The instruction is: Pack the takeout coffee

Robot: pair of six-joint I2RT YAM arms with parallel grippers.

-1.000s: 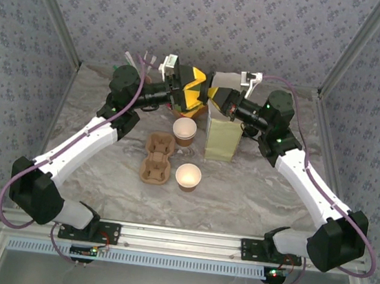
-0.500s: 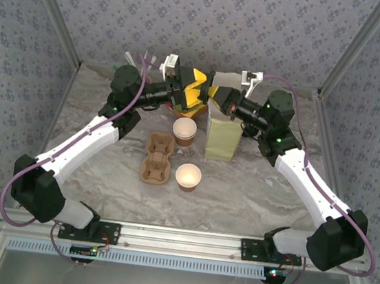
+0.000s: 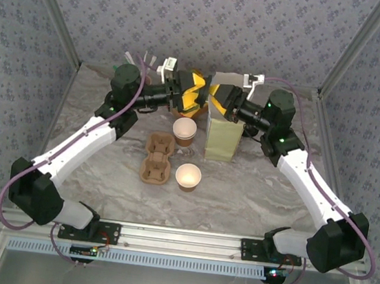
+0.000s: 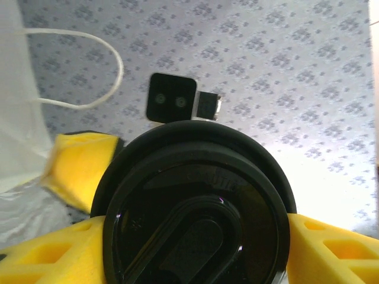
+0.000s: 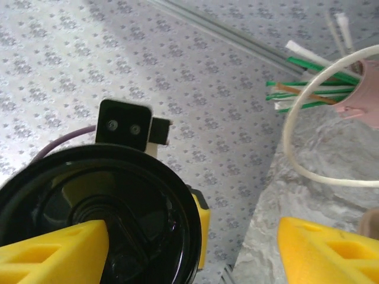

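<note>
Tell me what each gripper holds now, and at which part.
The left gripper seems to hold the coffee by the two sides of its black lid. The right gripper is open and holds nothing.

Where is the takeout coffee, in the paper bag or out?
Out: the left gripper holds the takeout coffee up beside the paper bag's top.

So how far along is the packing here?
Done: the coffee is lidded and up off the table, near the top of the bag. In hand: the left gripper clamps it, while the right gripper stands open beside it. Remaining: lowering it into the bag; it is not inside yet.
</note>
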